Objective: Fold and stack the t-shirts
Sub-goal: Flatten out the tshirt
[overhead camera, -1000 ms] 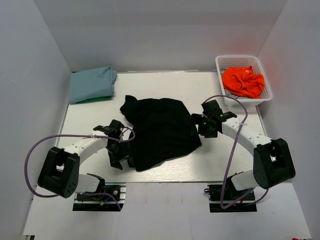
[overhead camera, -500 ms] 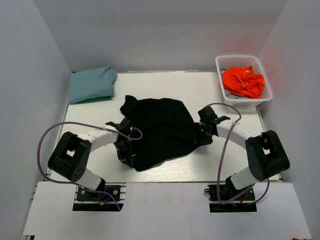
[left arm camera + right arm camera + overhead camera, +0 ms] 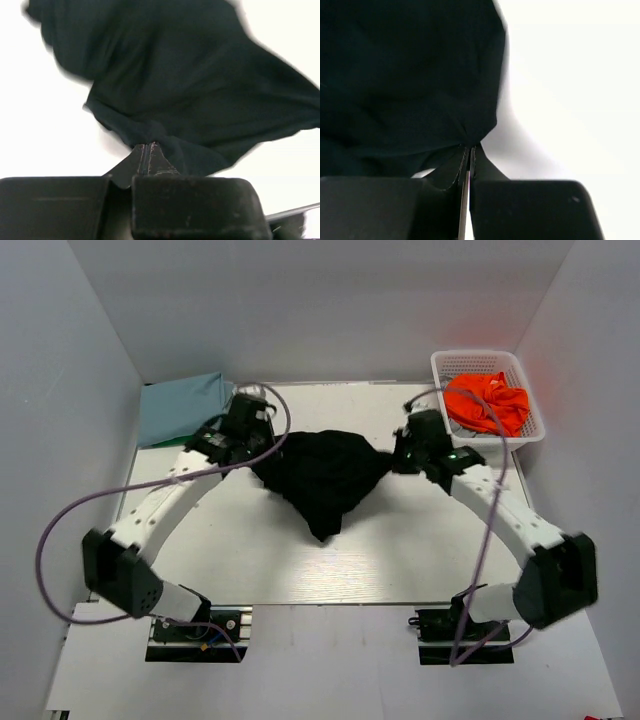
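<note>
**Two arms hold up the black t-shirt**

From the top camera, the black t-shirt (image 3: 325, 475) is in the middle of the tabletop (image 3: 400, 560), stretched between the two arms. The left fingers (image 3: 264, 445) pinch its left corner. The right fingers (image 3: 398, 457) pinch its right corner. The shirt sags down to a point near the front, and that point may touch the tabletop, but it is hard to tell from here. A folded light blue t-shirt (image 3: 180, 405) lies at the far left corner. An orange t-shirt (image 3: 487, 402) sits bunched in the white basket (image 3: 440, 365) at the far right.

From the left wrist camera, the left fingers (image 3: 149, 151) are squeezed tight together with a bunch of the black t-shirt (image 3: 200, 90) caught between the tips. The cloth spreads away over the white tabletop (image 3: 40, 115).

From the right wrist camera, the right fingers (image 3: 468, 154) are also pressed together, gripping a fold of the black t-shirt (image 3: 405, 75). Bare tabletop (image 3: 570, 100) shows to the right.
</note>
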You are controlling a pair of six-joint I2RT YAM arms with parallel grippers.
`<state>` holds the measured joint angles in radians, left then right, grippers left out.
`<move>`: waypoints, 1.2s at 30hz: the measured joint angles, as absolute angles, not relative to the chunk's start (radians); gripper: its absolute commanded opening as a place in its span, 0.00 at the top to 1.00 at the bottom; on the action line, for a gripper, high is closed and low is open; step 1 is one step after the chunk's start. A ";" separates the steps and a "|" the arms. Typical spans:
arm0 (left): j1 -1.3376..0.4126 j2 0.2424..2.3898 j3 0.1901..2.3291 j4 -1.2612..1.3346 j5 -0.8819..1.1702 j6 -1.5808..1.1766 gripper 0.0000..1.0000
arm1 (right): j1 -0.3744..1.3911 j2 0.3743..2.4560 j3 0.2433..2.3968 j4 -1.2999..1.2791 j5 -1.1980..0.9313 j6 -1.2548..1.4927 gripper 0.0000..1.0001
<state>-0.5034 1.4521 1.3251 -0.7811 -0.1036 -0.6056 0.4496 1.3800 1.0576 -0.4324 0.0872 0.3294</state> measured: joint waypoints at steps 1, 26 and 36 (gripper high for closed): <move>-0.505 1.412 1.372 -0.748 -0.116 -0.582 1.00 | 0.450 1.328 1.100 -0.412 0.115 0.327 1.00; -0.500 1.127 2.022 -0.279 0.154 -0.263 1.00 | 0.450 0.957 1.790 -0.114 0.083 0.036 1.00; -0.485 1.611 2.292 -0.435 -0.225 -0.286 1.00 | 0.441 1.282 1.776 -0.085 0.368 0.041 1.00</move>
<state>-0.4850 1.6108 2.2917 -0.4347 -0.2249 -0.2859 0.4412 1.2816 1.7760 -0.0849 0.3683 0.0410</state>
